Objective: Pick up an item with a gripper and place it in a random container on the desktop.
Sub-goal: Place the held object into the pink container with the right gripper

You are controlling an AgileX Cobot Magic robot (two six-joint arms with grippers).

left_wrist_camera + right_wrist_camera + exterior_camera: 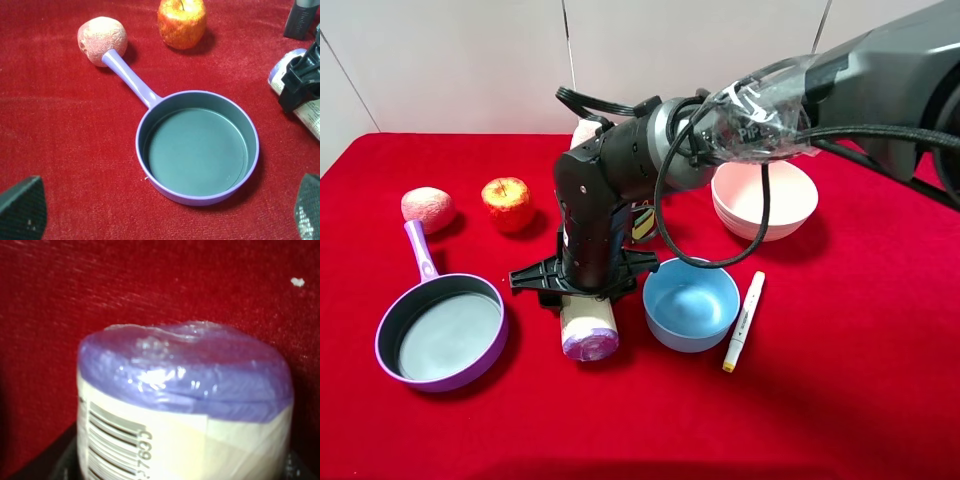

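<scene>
Roll (185, 405) filled the right wrist view at very close range: purple end under shiny film, white body below it. From above it lay on its side on the red worktop (880, 400), between pan (380, 345) and blue bowl (692, 305), just beside the bowl.

Right gripper (583, 285) stood straight over the roll, body low on it. The fingers were hidden from above, and the wrist view showed only dark blur at its lower corners. Could not tell whether it was pinching the roll or merely straddling it. The roll looked to be resting on the worktop, not lifted.

Left gripper (165, 220) was spread wide and empty, hanging near the pan.

Progress, as judged: early, at the grasp. Nothing was in the pink bowl (775, 215) as far as its visible part showed; arm (880, 70) and cable crossed its rim. Left to do: lift, carry past the blue bowl to the pink one behind it, release.

Writing: barcode on the roll with digits beside it, blurred; something like "7600", not certain. Small print on the roll in the left wrist view was too fine to read. "PiP" showed on the arm under clear plastic wrap, the rest hidden.

Also present: marker (744, 320) just beside the blue bowl, apple (507, 203), and a pinkish fruit (427, 208) at the tip of the pan handle.
</scene>
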